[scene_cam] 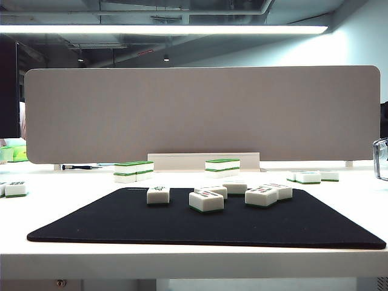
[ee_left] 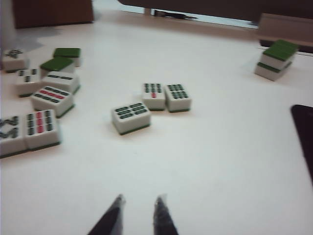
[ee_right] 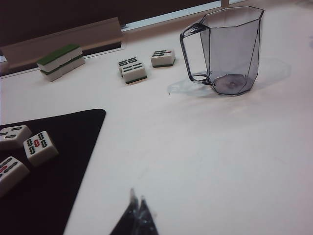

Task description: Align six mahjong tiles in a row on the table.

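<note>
The six mahjong tiles [scene_cam: 221, 193] lie scattered on the black mat [scene_cam: 109, 223] that covers the middle of the white table [scene_cam: 73, 182]. In the exterior view one tile sits alone toward the mat's left; the other five cluster to its right, loosely bunched and turned at different angles, not in a row. Each lies face up, white with a thin green base.

Behind the mat, two small stacks of green-topped tiles [scene_cam: 133, 170] stand near the foot of the grey divider panel [scene_cam: 200, 112]. More loose tiles lie off the mat at the table's far left and far right.

Neither arm shows in the exterior view. The left pincer [ee_left: 138, 215] hovers over bare white table off the mat's left side, its two dark fingertips a narrow gap apart with nothing between them. Ahead of it lie three loose tiles, and a larger group farther off.

The right pincer [ee_right: 137, 213] hangs over bare table just beside the mat's right edge, its tips pressed together and empty. A clear plastic measuring jug [ee_right: 227, 49] with a handle stands upright on the table well beyond it, and three loose tiles lie near the jug.
</note>
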Controlling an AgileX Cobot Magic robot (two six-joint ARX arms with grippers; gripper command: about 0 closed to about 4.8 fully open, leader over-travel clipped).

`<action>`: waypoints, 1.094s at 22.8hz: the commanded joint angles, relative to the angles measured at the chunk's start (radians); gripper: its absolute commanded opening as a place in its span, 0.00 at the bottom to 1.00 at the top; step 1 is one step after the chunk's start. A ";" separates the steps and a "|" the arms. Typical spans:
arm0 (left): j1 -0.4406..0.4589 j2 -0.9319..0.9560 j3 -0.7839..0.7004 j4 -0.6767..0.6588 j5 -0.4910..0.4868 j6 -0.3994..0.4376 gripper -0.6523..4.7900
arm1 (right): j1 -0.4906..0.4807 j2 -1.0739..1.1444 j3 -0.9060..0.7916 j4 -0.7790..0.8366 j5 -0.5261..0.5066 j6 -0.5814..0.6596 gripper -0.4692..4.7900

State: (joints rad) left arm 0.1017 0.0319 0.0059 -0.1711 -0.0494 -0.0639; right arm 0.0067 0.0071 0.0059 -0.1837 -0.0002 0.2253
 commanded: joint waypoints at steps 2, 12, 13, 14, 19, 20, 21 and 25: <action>-0.001 0.000 0.000 -0.016 0.080 0.004 0.27 | 0.002 -0.007 0.000 0.008 0.002 -0.095 0.09; 0.000 0.000 0.000 -0.016 0.071 -0.057 0.27 | 0.002 -0.007 0.003 0.030 0.002 -0.096 0.09; 0.000 0.000 0.000 -0.016 0.071 -0.057 0.27 | 0.002 -0.007 0.005 0.040 0.002 -0.097 0.09; 0.000 0.000 0.000 -0.016 0.072 -0.057 0.27 | 0.002 -0.008 0.008 0.045 0.002 -0.099 0.09; 0.000 0.001 0.000 -0.016 0.072 -0.056 0.27 | 0.002 -0.007 0.059 0.045 0.002 -0.099 0.09; 0.000 0.001 0.000 -0.016 0.072 -0.056 0.27 | 0.002 -0.007 0.073 0.045 0.002 -0.099 0.09; 0.000 0.002 0.000 -0.016 0.072 -0.056 0.27 | 0.002 -0.007 0.099 0.044 0.002 -0.099 0.09; 0.000 0.002 0.000 -0.016 0.071 -0.056 0.27 | 0.002 -0.007 0.214 -0.013 0.002 -0.099 0.09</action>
State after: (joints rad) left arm 0.1017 0.0330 0.0059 -0.1734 0.0189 -0.1211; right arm 0.0067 0.0071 0.1875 -0.1749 -0.0002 0.1291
